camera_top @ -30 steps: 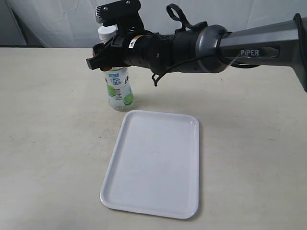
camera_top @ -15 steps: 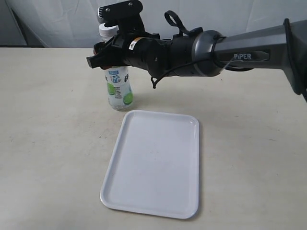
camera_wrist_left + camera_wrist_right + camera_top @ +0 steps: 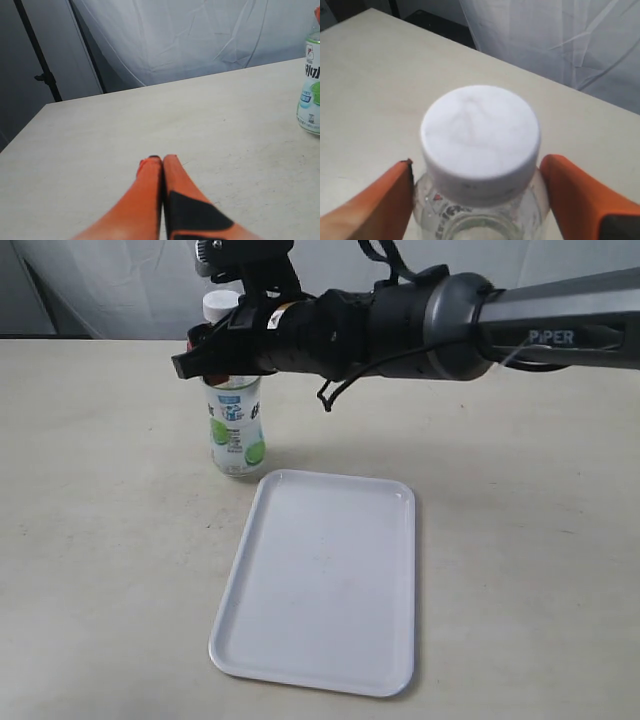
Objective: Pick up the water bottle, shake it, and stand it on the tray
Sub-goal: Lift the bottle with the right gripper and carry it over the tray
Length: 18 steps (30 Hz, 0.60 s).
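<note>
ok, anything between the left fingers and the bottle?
Nothing. In the left wrist view, only bare table runs from the shut left fingers to the water bottle at the frame edge.

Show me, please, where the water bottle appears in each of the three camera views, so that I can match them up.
Exterior view: the water bottle is upper left, upright, just above the top left corner of the tray.
Left wrist view: at the right edge, partly cut off, lime label showing.
Right wrist view: centre, white cap toward the camera, flanked by the right gripper.
Shared landmark: the beige table shows in all three.
</note>
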### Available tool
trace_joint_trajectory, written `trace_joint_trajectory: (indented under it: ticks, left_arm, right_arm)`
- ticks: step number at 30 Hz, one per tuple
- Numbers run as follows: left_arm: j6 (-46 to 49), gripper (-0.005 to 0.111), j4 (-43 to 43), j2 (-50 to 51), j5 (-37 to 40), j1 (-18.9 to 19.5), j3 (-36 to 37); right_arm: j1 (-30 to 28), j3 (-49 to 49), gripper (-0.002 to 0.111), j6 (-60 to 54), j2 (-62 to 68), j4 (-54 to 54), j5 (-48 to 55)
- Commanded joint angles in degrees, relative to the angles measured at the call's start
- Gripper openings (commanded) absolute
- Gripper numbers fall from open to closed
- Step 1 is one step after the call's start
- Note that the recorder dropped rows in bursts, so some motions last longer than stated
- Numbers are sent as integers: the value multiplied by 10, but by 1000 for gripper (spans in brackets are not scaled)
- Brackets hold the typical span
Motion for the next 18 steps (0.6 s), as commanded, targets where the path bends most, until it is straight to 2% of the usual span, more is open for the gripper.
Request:
trace_joint_trajectory:
  ticks: [1,11,18]
  left_arm:
    - [-2,0,-2,-3,-2,0,2]
    - [-2,0,-2,-3,-2,0,2]
    - [-2,0,-2,-3,-2,0,2]
  right_arm:
    - [-2,-4,-1,1,-28,-3,-18]
    - [-2,-4,-1,-8,-49,-3,1]
    - [-2,10,-1,-19,-148,-31,42]
